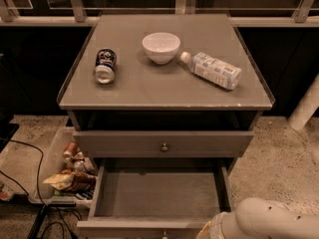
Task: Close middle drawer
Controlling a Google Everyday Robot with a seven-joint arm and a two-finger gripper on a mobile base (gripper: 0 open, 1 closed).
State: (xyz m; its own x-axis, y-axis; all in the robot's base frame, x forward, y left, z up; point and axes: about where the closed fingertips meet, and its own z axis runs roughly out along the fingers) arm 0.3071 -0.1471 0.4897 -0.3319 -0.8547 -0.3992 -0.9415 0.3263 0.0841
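Note:
The middle drawer (pixel 158 193) stands pulled far out of the grey cabinet, its bare grey inside showing. Its front (pixel 124 229) runs along the bottom edge of the view, with a small knob (pixel 163 234) at centre, half cut off. Above it sits the other matching drawer front (pixel 124 144) with its round knob (pixel 164 147). My white arm (pixel 271 219) comes in from the bottom right. My gripper (pixel 208 229) shows only as a pale yellowish part at the right end of the open drawer's front, mostly cut off by the view's edge.
On the cabinet top (pixel 164 91) are a can lying on its side (pixel 104 66), a white bowl (pixel 161 47) and a plastic bottle lying down (pixel 213 70). A bin of snack packets (pixel 67 171) stands on the floor at the left, with cables (pixel 37 183) beside it.

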